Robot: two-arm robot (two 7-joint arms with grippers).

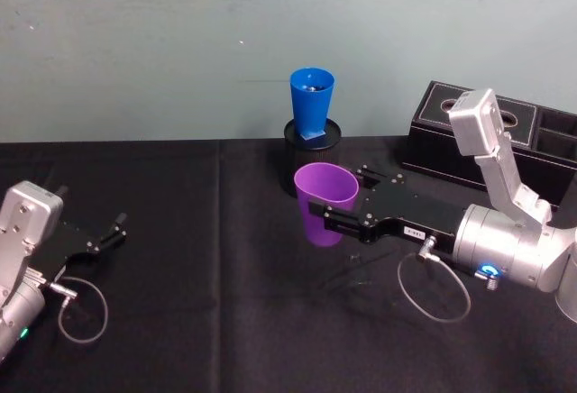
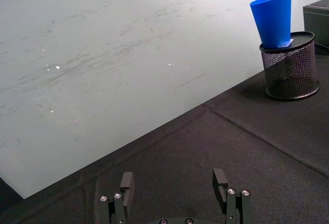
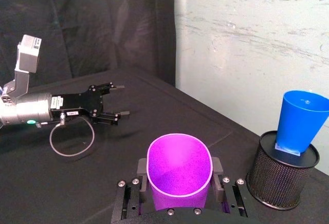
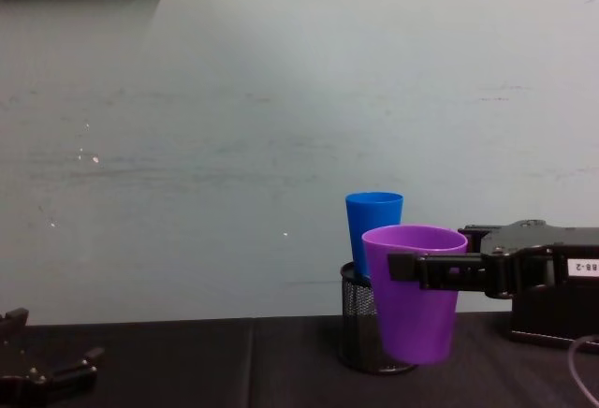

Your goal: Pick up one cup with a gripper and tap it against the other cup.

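- Right, biggest thing first: a table under black cloth point(image 1: 225, 276) runs across the whole scene, with a pale scuffed wall behind it
- Over on the right, the silver-grey right arm with its glowing blue ring reaches in toward the middle, and the right gripper point(image 1: 326, 205) has its slim black fingers clamped on either side of a cup, just under the rim
- Back right, near the wall, sits a black rectangular organiser box point(image 1: 433, 154)
- Far left, the left gripper point(image 1: 113, 231) rests low over the cloth, fingers spread apart and nothing between them, well away from both cups
- And the catch itself: the purple tapered plastic tumbler point(image 4: 416, 319) is upright, mouth up, pinched in the right gripper; from the chest camera its base looks to hang just clear of the cloth
- Just behind it stands a black round mesh pen holder point(image 1: 332, 145), at the far edge of the table
- Smallest of the lot, the bright blue tapered plastic tumbler point(image 1: 312, 100) stands on top of that upturned holder, leaning a little; the right wrist camera shows a gap between it and the purple tumbler, close but not touching
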